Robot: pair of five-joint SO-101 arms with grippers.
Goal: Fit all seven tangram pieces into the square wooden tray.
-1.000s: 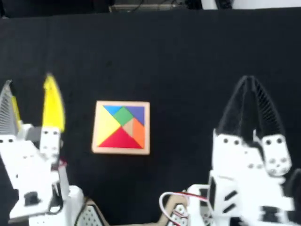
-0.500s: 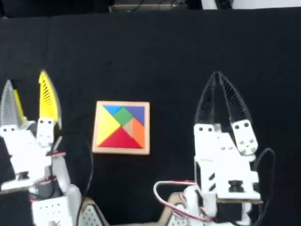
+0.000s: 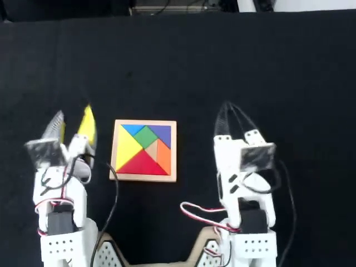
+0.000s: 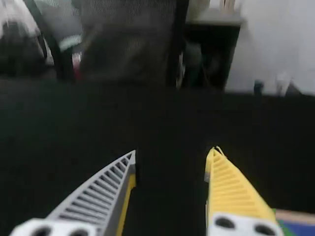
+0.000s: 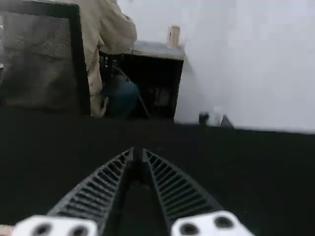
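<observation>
Tray looks full, pieces flush; left claw gapes wide, right claw pinched narrow, both empty; I'd just park them well clear.

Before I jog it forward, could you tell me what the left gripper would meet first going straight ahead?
Nothing, as far as the pictures show: the left gripper points over bare black table, with the tray off to its side. It is well above the table, so it shouldn't graze it.

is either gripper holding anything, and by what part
Nothing is held. The left gripper is open and empty, the right gripper shut on nothing. The tangram pieces lie in the wooden tray.
</observation>
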